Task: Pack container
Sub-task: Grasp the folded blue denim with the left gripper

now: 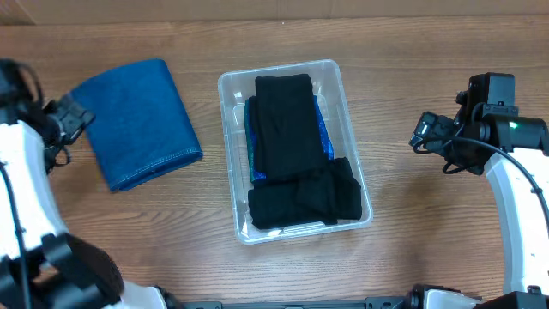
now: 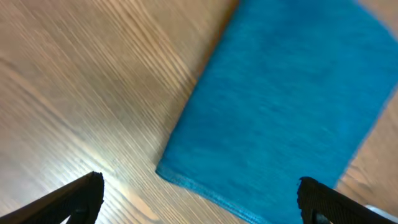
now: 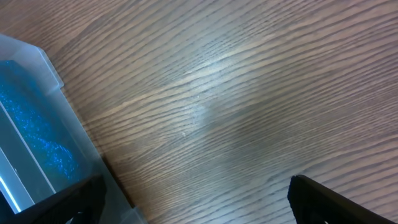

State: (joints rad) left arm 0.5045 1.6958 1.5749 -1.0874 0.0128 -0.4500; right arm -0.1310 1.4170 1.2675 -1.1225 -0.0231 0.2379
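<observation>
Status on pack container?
Left gripper open, by blue folded cloth. Right gripper open, beside container. Container holds black garments over something blue. Nothing between cloth and container.

Bright even light, glare on the table [image 3: 208,68], left wrist view blurred.

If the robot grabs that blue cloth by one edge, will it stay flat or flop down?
Probably flop. The blue cloth looks like soft folded fabric with a stitched hem, so its layers would likely droop and unfold. It seems light, and pushed across the wooden table it would likely bunch up rather than roll.
</observation>
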